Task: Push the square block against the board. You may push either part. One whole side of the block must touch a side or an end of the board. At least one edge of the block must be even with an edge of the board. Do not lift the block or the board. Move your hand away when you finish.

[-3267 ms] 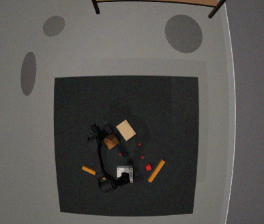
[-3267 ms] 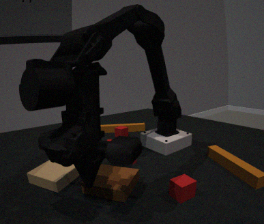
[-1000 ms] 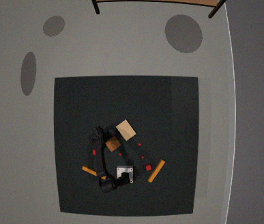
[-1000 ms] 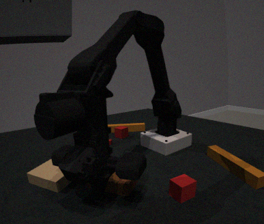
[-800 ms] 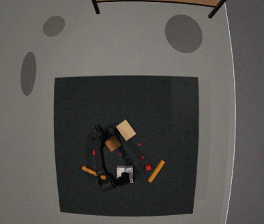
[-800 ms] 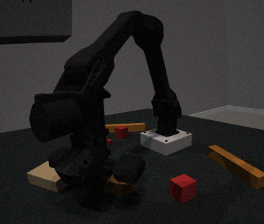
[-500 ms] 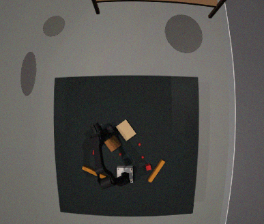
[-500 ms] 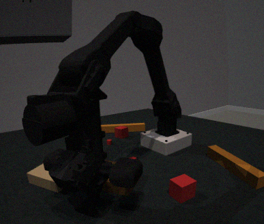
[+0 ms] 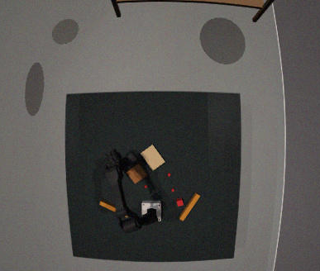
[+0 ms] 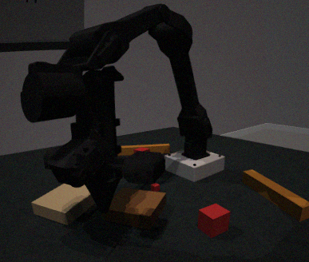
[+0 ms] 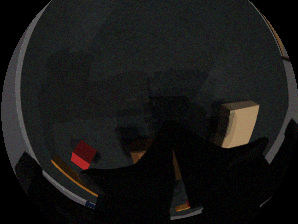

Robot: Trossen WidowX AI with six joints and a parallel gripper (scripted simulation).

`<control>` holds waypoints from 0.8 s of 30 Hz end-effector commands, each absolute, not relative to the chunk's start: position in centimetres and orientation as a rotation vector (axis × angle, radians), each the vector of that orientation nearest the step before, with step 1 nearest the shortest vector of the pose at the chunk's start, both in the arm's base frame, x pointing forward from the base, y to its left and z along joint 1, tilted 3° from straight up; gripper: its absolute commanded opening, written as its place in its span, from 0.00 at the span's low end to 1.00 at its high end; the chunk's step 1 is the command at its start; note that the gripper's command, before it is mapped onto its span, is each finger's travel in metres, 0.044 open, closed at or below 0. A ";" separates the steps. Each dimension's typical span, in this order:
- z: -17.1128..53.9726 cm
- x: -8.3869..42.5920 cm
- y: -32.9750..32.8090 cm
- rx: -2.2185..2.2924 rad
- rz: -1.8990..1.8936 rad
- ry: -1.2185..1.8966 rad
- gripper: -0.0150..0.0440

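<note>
The square block [image 9: 136,173] [image 10: 137,205] [image 11: 137,157] is brown and lies flat, partly covered by the fingers in the wrist view. The board [image 9: 153,157] [image 10: 61,201] [image 11: 242,126] is cream, wider and flat. A dark gap separates them in the top view, partly covered by the arm. My gripper [image 10: 104,209] [image 11: 168,125] is shut and empty, pointing down. In the exterior view its tips overlap the block's left end, between block and board in that view. Whether they touch the block is hidden.
A red cube [image 10: 214,220] [image 11: 83,155] stands on the block's other side from the board. An orange bar [image 9: 107,206] [image 10: 277,193] lies beyond it. Another red cube [image 9: 179,202] sits near a second orange bar [image 9: 189,206]. Small red cubes lie near the white arm base [image 10: 180,169].
</note>
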State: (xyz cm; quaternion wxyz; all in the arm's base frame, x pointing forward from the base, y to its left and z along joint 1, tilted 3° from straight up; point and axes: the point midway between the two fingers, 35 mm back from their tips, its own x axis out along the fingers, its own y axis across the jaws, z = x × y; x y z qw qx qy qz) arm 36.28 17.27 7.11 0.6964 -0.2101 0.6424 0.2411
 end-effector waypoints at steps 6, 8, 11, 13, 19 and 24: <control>7.6 29.9 11.4 -0.474 0.536 1.455 0.25; 7.4 27.9 10.0 -0.475 0.536 1.459 0.25; 6.9 24.9 8.1 -0.475 0.536 1.464 0.25; 6.3 22.8 6.9 -0.476 0.536 1.467 0.25; 5.8 21.2 6.1 -0.476 0.536 1.470 0.25; 3.0 21.4 6.2 -0.476 0.536 1.470 0.25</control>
